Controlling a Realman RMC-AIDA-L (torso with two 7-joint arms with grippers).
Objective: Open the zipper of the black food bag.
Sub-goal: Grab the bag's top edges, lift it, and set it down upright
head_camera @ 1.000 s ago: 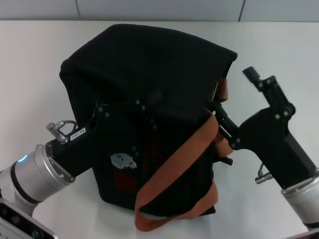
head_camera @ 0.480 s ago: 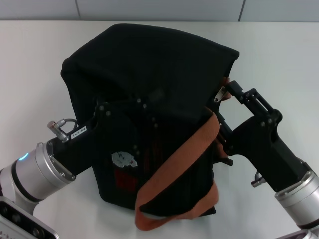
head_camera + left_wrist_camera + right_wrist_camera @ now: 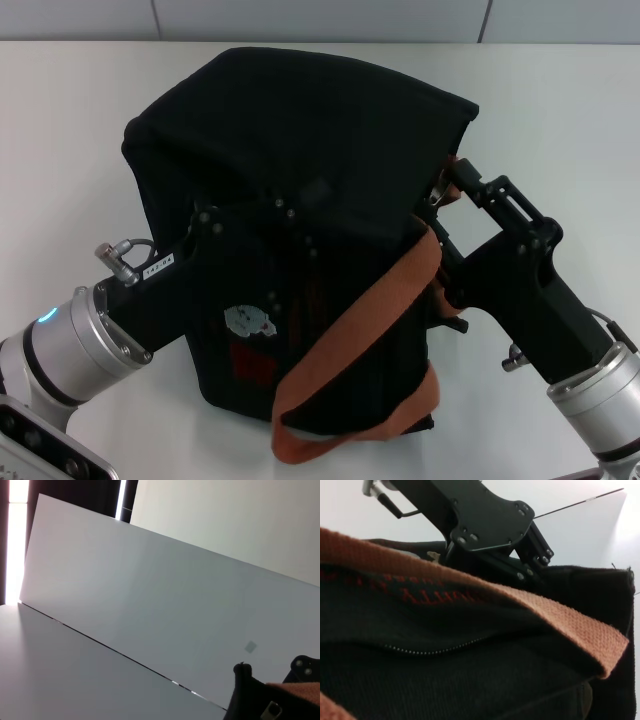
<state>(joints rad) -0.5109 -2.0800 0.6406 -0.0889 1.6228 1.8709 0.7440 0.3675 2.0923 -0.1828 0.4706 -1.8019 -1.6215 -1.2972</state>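
The black food bag (image 3: 300,130) stands in the middle of the white table, its orange-brown strap (image 3: 370,310) hanging down the front. My left gripper (image 3: 300,235) is pressed into the bag's front face and looks shut on its fabric; the right wrist view shows the left gripper (image 3: 537,569) against the bag's front. My right gripper (image 3: 440,198) is at the bag's right corner, still open, its jaws either side of the small silvery pull (image 3: 437,192). The zipper (image 3: 435,647) shows as a line of fine teeth under the strap (image 3: 560,620).
The white table (image 3: 560,120) stretches around the bag on all sides. A pale wall (image 3: 200,545) rises behind the table's far edge. A bear print (image 3: 248,320) and red lettering mark the bag's front.
My right gripper has turned a little at the bag's right corner, and its jaws have narrowed around the pull. The left arm and the bag have stayed put.
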